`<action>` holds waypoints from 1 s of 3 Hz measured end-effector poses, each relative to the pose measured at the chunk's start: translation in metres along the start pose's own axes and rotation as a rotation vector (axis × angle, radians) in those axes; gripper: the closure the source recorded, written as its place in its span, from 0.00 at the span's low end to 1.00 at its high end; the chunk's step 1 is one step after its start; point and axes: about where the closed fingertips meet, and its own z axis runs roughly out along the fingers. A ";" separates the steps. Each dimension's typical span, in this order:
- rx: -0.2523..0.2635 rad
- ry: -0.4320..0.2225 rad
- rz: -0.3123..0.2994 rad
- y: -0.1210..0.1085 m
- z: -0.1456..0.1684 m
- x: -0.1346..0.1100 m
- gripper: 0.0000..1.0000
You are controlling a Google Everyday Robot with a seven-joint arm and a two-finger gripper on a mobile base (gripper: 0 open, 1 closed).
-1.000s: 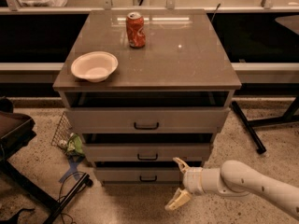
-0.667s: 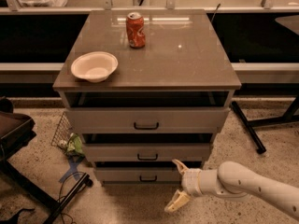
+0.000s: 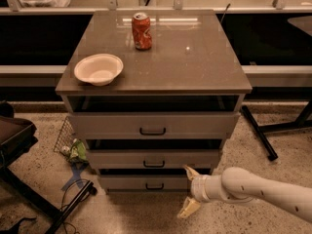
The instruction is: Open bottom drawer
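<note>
While a can (image 3: 141, 31) and bowl (image 3: 99, 68) sit atop the cabinet (image 3: 195, 67), the gripper (image 3: 189, 190) gapes wide beside the bottom drawer (image 3: 126, 183).

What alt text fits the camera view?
The gripper, fingers open, sits low in front of the bottom drawer, right of its black handle, not gripping it. On the cabinet top stand a white bowl and a red can.
</note>
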 end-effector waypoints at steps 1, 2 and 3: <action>0.011 0.041 -0.025 -0.015 0.005 0.028 0.00; 0.013 0.063 -0.012 -0.023 0.010 0.057 0.00; 0.012 0.089 0.046 -0.009 0.014 0.096 0.00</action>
